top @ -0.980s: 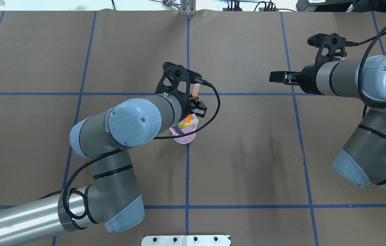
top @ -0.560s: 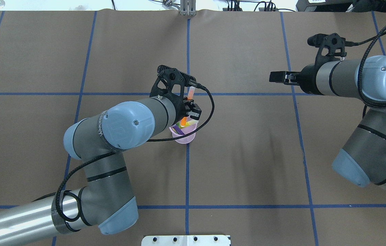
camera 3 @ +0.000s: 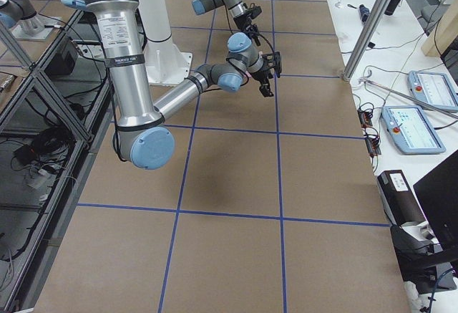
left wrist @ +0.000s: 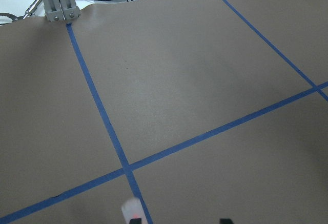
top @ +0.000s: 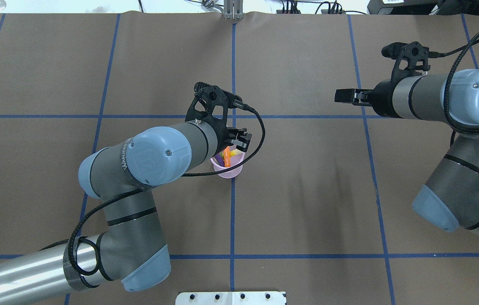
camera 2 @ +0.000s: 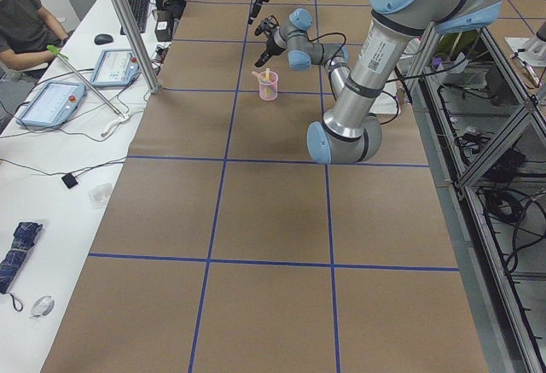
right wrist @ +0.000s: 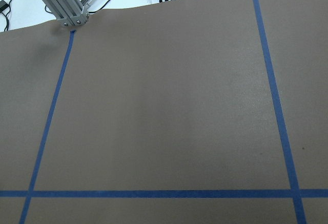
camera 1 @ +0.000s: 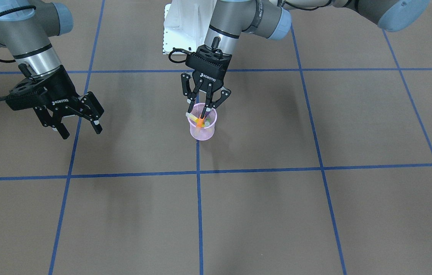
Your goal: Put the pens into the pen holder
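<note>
At the left of the front-facing view, the right end effector [camera 1: 81, 133] hangs above the bench [camera 1: 315, 214] with its jaws spread and nothing between them, well apart from the work. We would leave it there.

At the centre of that view the pink pen holder [camera 1: 202, 133] stands upright on a blue grid line. The left end effector [camera 1: 205, 110] points down directly over its rim. The orange pen [camera 1: 199, 122] leans inside the cup among the other pens [camera 1: 208, 123]. In the left wrist view, at the bottom edge, the pale cap [left wrist: 131, 207] sits just beside one of the fingertips [left wrist: 223, 220], and the gap between the tips is wider than the pen. We therefore read the jaws as parted and no longer gripping.

We judge the step in hand to be the release and retreat, and the collecting looks nearly done. To do it well, we should hold the jaws at this width and rise straight up. Any sideways drift risks catching the leaning cap on a finger and levering the pen out. It could also tip the cup, which looks light. Only once the fingertips are above all the caps should we swing away.
</note>
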Robot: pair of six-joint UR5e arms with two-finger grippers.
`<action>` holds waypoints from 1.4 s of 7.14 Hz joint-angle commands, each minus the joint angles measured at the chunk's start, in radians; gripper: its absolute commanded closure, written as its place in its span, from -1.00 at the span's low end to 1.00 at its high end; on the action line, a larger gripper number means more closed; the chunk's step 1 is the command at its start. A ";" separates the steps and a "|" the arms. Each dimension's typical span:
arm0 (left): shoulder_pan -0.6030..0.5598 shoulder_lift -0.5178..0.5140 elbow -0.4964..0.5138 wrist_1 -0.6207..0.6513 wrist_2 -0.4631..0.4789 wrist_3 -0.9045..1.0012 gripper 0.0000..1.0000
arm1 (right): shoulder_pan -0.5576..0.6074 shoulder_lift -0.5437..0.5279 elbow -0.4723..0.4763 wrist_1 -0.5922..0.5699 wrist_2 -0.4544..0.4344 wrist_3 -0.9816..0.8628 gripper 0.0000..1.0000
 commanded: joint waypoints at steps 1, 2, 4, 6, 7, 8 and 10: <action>-0.012 0.038 -0.067 0.006 -0.002 -0.002 -1.00 | 0.017 -0.001 0.000 -0.002 0.011 -0.007 -1.00; -0.053 0.119 -0.117 0.006 -0.046 -0.002 -1.00 | 0.049 -0.010 -0.009 -0.003 0.043 -0.017 -1.00; -0.286 0.329 -0.203 0.001 -0.359 0.003 -1.00 | 0.196 -0.065 -0.036 -0.003 0.186 -0.175 -1.00; -0.557 0.548 -0.228 0.000 -0.655 0.188 -1.00 | 0.405 -0.117 -0.126 -0.005 0.396 -0.382 -1.00; -0.665 0.643 -0.216 0.007 -0.710 0.377 -1.00 | 0.528 -0.126 -0.203 -0.006 0.510 -0.514 -1.00; -0.719 0.703 -0.185 0.027 -0.739 0.449 -1.00 | 0.620 -0.128 -0.289 -0.015 0.603 -0.626 -1.00; -0.845 0.706 -0.141 0.233 -0.807 0.634 -1.00 | 0.710 -0.120 -0.441 -0.018 0.635 -0.830 -1.00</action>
